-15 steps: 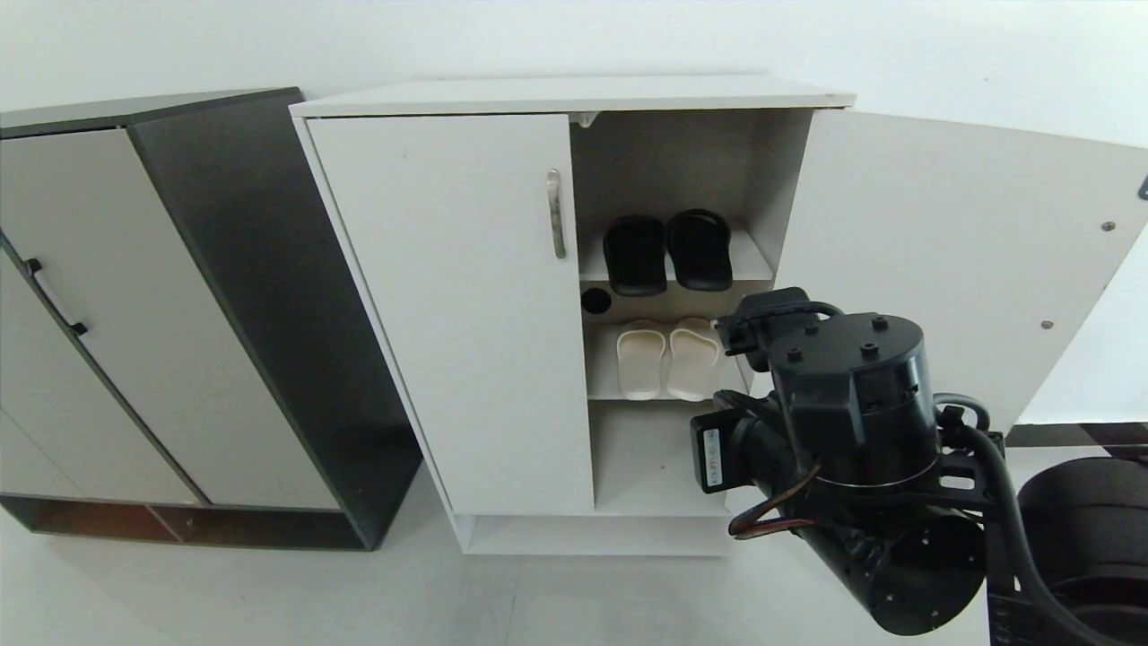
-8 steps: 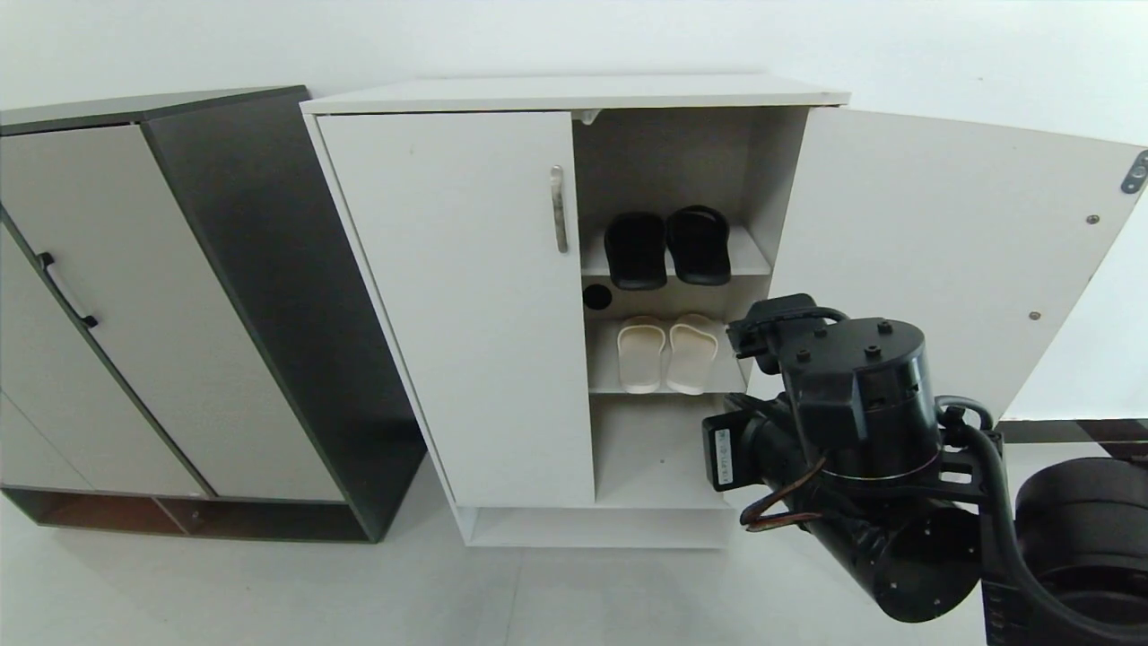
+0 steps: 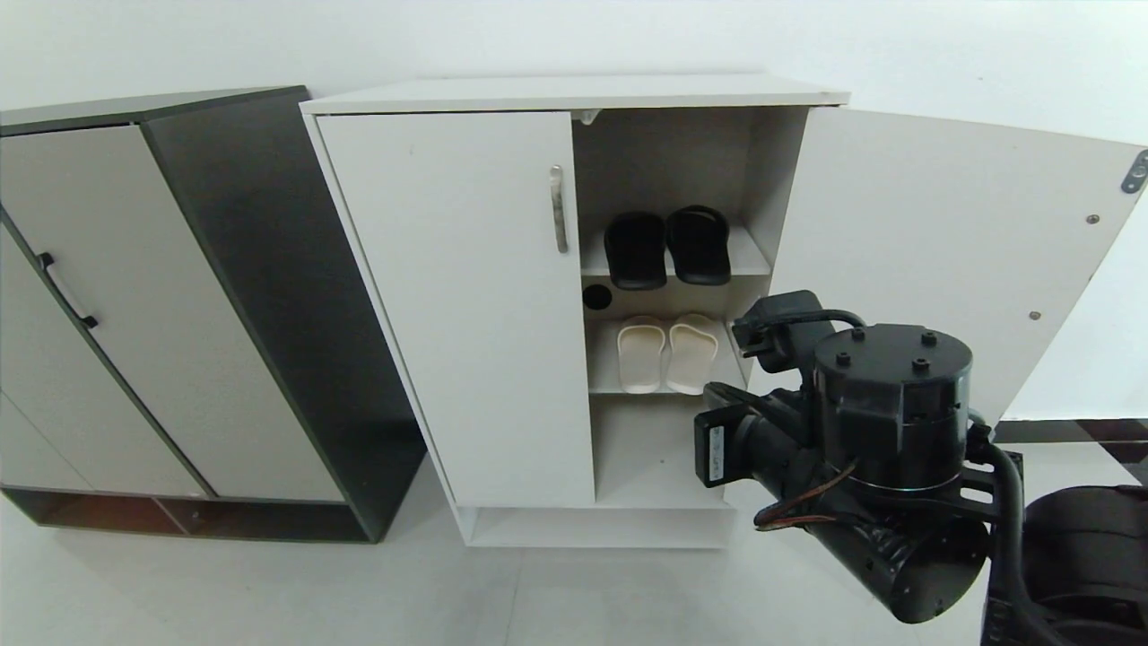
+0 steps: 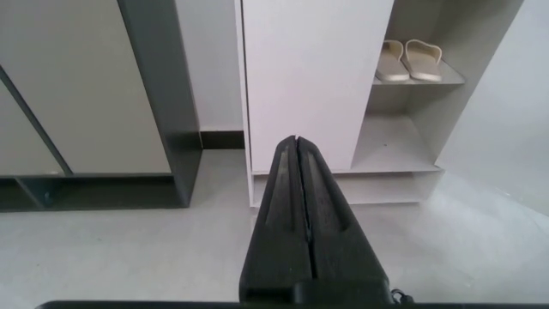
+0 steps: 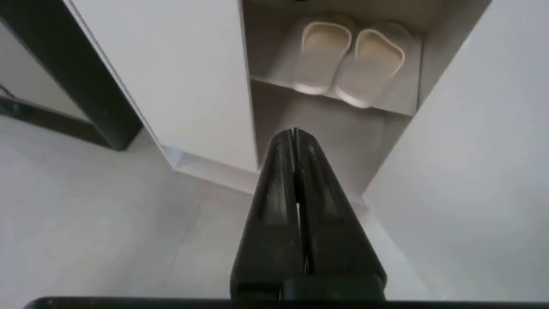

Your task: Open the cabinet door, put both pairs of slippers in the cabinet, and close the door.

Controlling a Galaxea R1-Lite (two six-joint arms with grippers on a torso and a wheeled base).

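White panel decides the coming move: the open door [image 3: 942, 260] of the cabinet [image 3: 574, 92] stands swung wide, hinged at the cabinet's right wall. It runs out past the right pincer [image 5: 296, 142] on that pincer's outer side, with its inner face turned toward it.

Both pairs sit on shelves ahead of the pincer, the black slippers [image 3: 668, 249] on the upper shelf and the cream slippers [image 3: 668, 357] on the one beneath, so closing looks like the only step left.

The right pincer is closed with nothing in it and points toward the cabinet's lower bay, near the door's hinged end. The door's free edge lies well off to its right. The right arm is plainly the nearer one. The left pincer [image 4: 296, 150], likewise closed and empty, hangs in front of the shut left door [image 3: 475, 305].

Pushing the panel home would likely mean bringing the right arm round behind it, far from the hinge.
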